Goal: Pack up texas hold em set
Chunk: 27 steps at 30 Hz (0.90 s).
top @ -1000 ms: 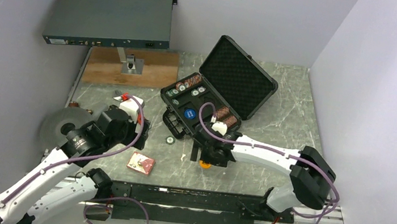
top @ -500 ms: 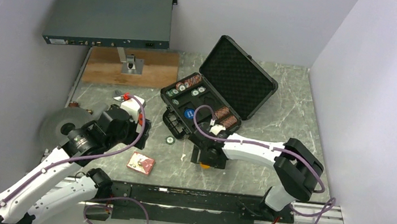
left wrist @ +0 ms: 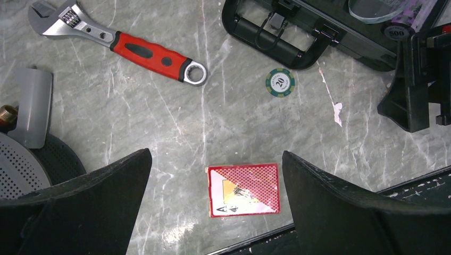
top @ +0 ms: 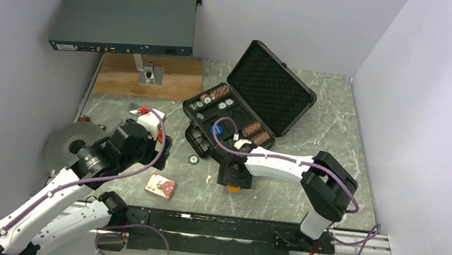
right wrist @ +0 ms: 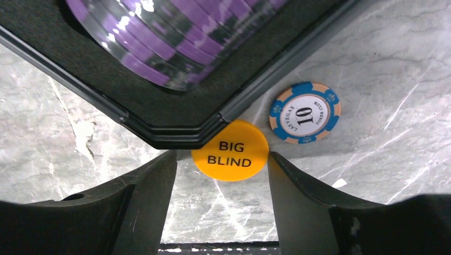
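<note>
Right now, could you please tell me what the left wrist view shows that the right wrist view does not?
Only the left wrist view: the red-handled wrench, a green 20 chip and, under the open left gripper, the red card deck. Only the right wrist view: the orange BIG BLIND disc straddled by the right gripper, and a blue 10 chip. Both: the black case and the marble table.

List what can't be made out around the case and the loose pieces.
- Top view: right gripper covers most of the disc and all of the 10 chip.
- Right wrist: purple stack cut off by the top edge, count unknown.
- Left wrist: case cut off by the top edge.
- Top view: chips in the case too small to read.
</note>
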### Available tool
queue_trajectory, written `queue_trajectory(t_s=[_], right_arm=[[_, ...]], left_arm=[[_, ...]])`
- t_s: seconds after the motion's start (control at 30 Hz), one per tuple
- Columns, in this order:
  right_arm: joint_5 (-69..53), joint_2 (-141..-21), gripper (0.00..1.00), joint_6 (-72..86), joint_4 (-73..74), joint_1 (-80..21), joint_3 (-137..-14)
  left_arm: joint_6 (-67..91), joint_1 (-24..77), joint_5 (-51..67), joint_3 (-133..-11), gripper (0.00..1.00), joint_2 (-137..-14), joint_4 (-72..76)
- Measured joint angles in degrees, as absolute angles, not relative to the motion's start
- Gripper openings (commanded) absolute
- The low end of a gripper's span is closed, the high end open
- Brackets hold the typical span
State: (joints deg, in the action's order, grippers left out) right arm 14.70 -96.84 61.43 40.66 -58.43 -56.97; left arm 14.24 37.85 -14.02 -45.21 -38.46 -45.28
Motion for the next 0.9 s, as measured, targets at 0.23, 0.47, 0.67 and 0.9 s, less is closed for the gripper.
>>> queue_trajectory(t_s=[0.23,0.47,0.67,0.9], right_arm=[[14.0,-99.1,0.55,59.8,40.9,-58.4,-59.4],[13.2,-99.4,0.46,59.0,40.9,-58.3,-59.7],[13.2,-99.4,0.46,58.9,41.1,-58.3,-59.9],[13.9,-99.5,0.46,57.8,42.1,-58.9,-60.8]], left_arm=[[14.2,37.8,-14.4,-45.2,1.0,-38.0,-45.3],[14.2,37.8,-14.9,-45.2,1.0,-37.5,-45.3],[14.2,37.8,-14.9,-44.8,1.0,-37.4,-45.3],[14.2,37.8,-14.9,-44.7,1.0,-37.4,-45.3]])
